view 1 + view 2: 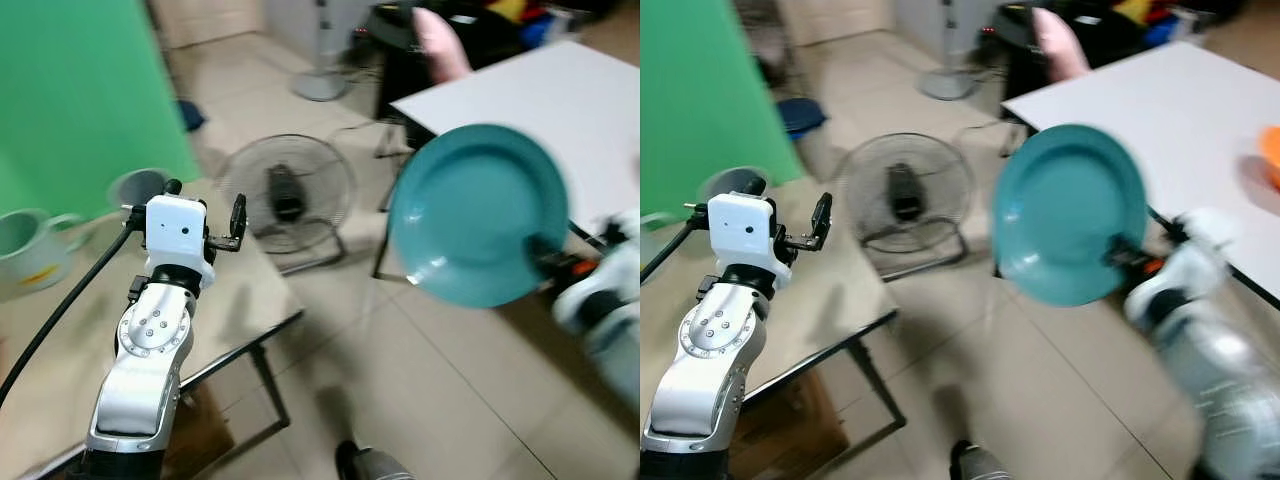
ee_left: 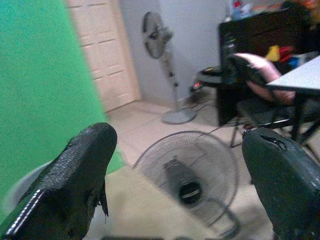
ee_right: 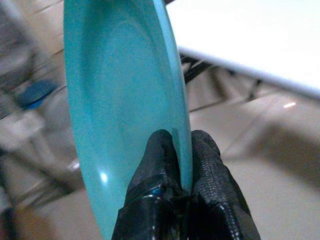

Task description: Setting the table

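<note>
A mug (image 1: 28,250) sits on the beige worktop (image 1: 70,340) at far left. The left tool (image 1: 205,215) hovers above it, released and empty. Beyond lies a floor fan (image 1: 287,195). The right tool (image 3: 182,165) grips a teal plate (image 1: 480,213) by its rim, held on edge beside the white worktop (image 1: 540,110).

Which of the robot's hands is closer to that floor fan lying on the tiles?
Left. The left gripper hangs open over the beige table's edge, just beside the floor fan. The right gripper, pinching the teal plate's rim, is farther off near the white table.
</note>
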Available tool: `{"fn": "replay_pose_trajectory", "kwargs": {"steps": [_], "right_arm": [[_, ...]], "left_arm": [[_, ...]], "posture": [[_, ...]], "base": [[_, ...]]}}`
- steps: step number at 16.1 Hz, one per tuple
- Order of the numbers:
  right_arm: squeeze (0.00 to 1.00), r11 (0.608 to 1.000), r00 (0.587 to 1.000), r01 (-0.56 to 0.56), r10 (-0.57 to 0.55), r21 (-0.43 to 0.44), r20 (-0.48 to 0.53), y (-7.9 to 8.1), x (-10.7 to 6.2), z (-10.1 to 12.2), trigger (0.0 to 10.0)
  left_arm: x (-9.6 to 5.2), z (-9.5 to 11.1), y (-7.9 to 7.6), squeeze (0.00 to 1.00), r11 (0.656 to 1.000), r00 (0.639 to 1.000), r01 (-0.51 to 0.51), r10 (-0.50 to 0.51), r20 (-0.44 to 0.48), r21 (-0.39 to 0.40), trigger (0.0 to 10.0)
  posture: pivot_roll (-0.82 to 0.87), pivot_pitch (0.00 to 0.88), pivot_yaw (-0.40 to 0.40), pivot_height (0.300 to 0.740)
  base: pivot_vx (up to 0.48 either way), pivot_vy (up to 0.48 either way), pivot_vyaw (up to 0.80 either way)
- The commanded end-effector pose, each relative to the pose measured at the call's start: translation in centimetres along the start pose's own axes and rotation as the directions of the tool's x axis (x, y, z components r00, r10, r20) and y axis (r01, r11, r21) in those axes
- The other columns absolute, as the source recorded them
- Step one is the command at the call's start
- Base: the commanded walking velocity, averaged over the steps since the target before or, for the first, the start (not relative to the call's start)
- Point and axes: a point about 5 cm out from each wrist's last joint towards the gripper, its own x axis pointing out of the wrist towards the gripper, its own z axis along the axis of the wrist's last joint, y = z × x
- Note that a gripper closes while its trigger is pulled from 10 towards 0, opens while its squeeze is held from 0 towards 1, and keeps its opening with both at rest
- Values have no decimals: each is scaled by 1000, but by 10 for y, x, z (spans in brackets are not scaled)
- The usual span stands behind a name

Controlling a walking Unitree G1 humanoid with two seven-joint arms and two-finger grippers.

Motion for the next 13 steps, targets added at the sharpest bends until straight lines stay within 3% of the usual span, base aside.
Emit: {"fn": "replay_pose_trajectory", "kwargs": {"steps": [1,3,7,13], "right_arm": [[0,1000,999,-4,4,-2,49,-1,-6,12,10000],[0,1000,999,-3,2,22,48,-1,-5,10,10000],[0,992,999,-36,38,120,-19,9,17,-22,10000],[0,982,998,-60,62,179,-8,17,39,-24,10000]], "left_arm": [[-2,-2,4,0,1000,1000,-22,22,-7,-6,10000],[-4,-2,4,0,999,1000,-24,24,-11,-34,10000],[-14,-1,4,0,998,999,-46,45,-21,-38,10000],[-18,1,3,0,998,999,-39,38,-30,-45,10000]], "posture": [[-317,38,-2,740],[-290,44,7,740],[-230,58,50,740],[-194,63,54,740]], "base": [[0,0,-781],[0,0,-784],[0,0,-781],[0,0,-781]]}}
